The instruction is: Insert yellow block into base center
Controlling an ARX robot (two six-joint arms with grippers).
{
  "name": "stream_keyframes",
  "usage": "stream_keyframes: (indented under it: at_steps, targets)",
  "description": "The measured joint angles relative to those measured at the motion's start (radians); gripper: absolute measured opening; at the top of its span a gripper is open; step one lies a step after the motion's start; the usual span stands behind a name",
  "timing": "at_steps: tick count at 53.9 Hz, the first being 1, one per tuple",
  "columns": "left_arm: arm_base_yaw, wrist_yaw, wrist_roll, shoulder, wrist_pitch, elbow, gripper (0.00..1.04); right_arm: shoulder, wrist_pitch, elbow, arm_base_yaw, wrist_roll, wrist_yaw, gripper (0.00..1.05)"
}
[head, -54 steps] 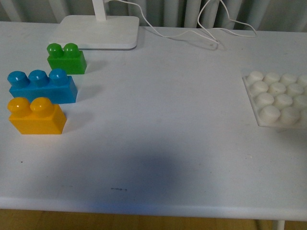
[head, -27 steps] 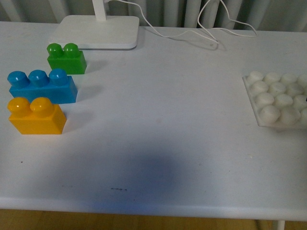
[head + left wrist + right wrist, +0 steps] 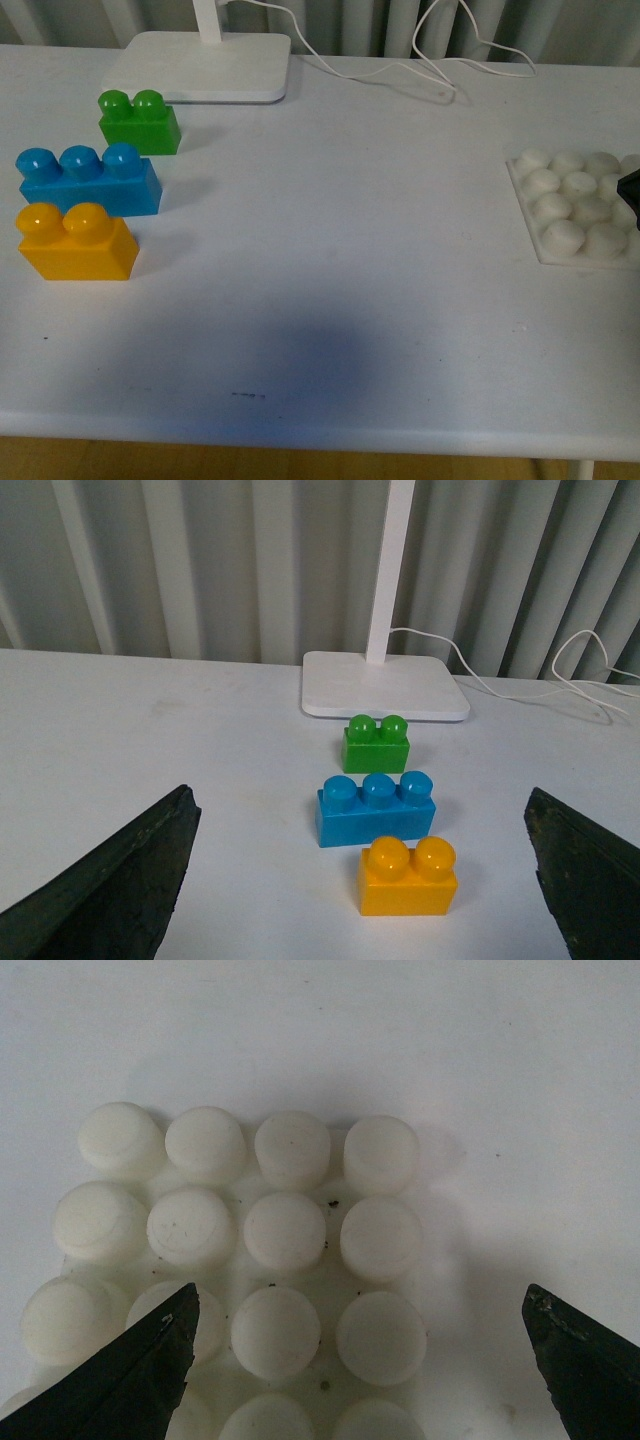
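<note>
I have the left gripper (image 3: pixel 357 795) wide toward the yellow block (image 3: pixel 408 880) ahead for grasping, the right gripper (image 3: pixel 358 1298) wide above the base (image 3: pixel 285 1230), probably to steady it

Yellow block (image 3: pixel 75 243), blue brick (image 3: pixel 88 181), green brick (image 3: pixel 139 122): smooth glossy plastic, highlights on the studs.
Base (image 3: pixel 560 238): matt milky-white plastic, faintly dirt-specked.
Table (image 3: pixel 340 220): smooth white, dull sheen.
Lamp foot (image 3: pixel 200 65): smooth matt white.

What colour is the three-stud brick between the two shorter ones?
Blue; the long plastic three-stud brick shows best in the left wrist view.
</note>
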Motion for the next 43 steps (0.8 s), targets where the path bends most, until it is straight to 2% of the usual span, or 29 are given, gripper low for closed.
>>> stream_keyframes:
  at_steps: [24, 43]
  targets:
    - [0.000, 0.000, 0.000, 0.000, 0.000, 0.000, 0.98, 0.083, 0.014, 0.021, -0.001, -0.023, 0.008, 0.95]
    - [0.000, 0.000, 0.000, 0.000, 0.000, 0.000, 0.98, 0.087, 0.035, 0.010, 0.049, 0.013, 0.042, 0.95]
